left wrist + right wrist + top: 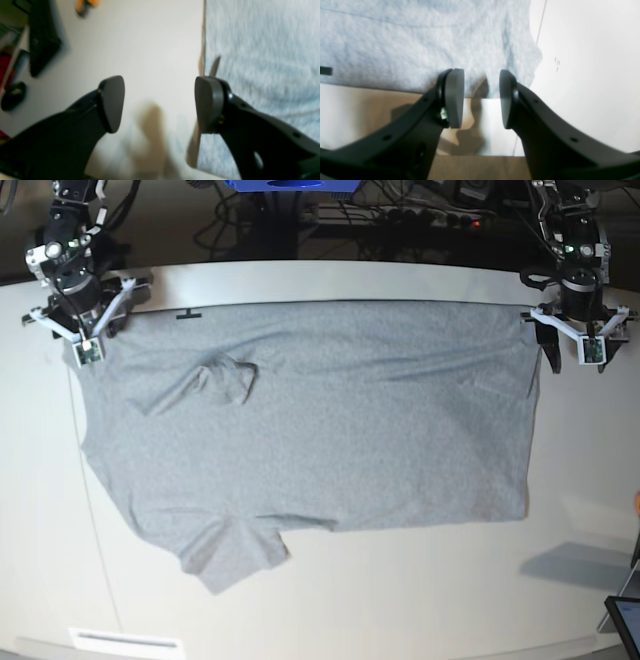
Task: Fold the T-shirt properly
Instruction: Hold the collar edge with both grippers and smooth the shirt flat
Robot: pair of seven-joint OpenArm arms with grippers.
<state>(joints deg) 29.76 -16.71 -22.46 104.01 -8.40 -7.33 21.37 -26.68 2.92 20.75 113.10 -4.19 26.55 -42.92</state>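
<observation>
The grey T-shirt (330,420) lies spread flat on the white table (400,600), plain side up. One sleeve (212,385) is folded onto the body, and the other (235,555) sticks out toward the near edge. My left gripper (572,345) hovers at the shirt's far right corner. In the left wrist view its jaws (160,103) stand open and empty, with the shirt's edge (262,62) beside one pad (208,103). My right gripper (82,330) is at the far left corner. Its jaws (481,98) are open over the shirt's hem (420,50), gripping nothing.
A small black mark (187,313) sits on the shirt, just inside its far edge. A dark screen corner (625,620) pokes in at the near right. A white label (125,642) lies near the front left. Cables and stands crowd the space behind the table.
</observation>
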